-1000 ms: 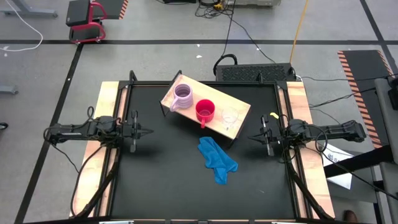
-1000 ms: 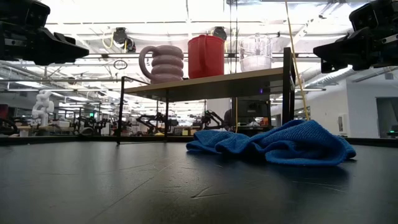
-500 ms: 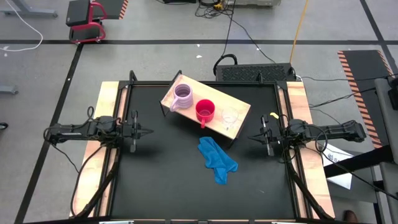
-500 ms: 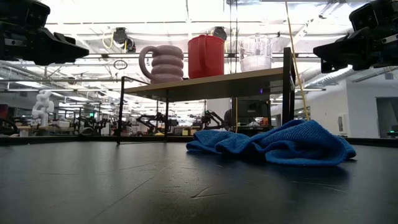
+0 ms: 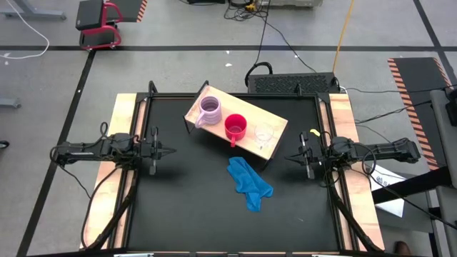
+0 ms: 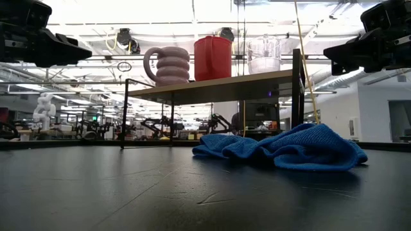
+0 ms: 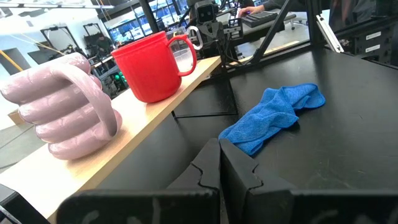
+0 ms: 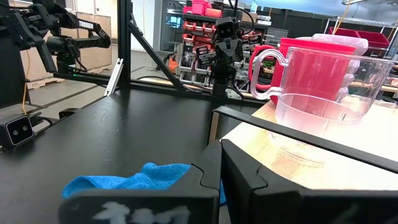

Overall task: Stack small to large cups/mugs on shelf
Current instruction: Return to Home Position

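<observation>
We see three mugs in a row on the shelf [image 5: 230, 106], which stands askew at the far side of the black tabletop [image 5: 193, 200]. The pale lilac-pink mug [image 5: 211, 108] sits at the end nearer the left arm, the red mug [image 5: 235, 126] in the middle and the clear cup [image 5: 265, 133] nearest the right arm. A blue cloth [image 5: 250, 183] lies crumpled just in front of the shelf. The left gripper [image 5: 171, 152] and right gripper [image 5: 288, 158] hang above opposite table edges, well apart from the shelf, each with its fingers pressed together.
</observation>
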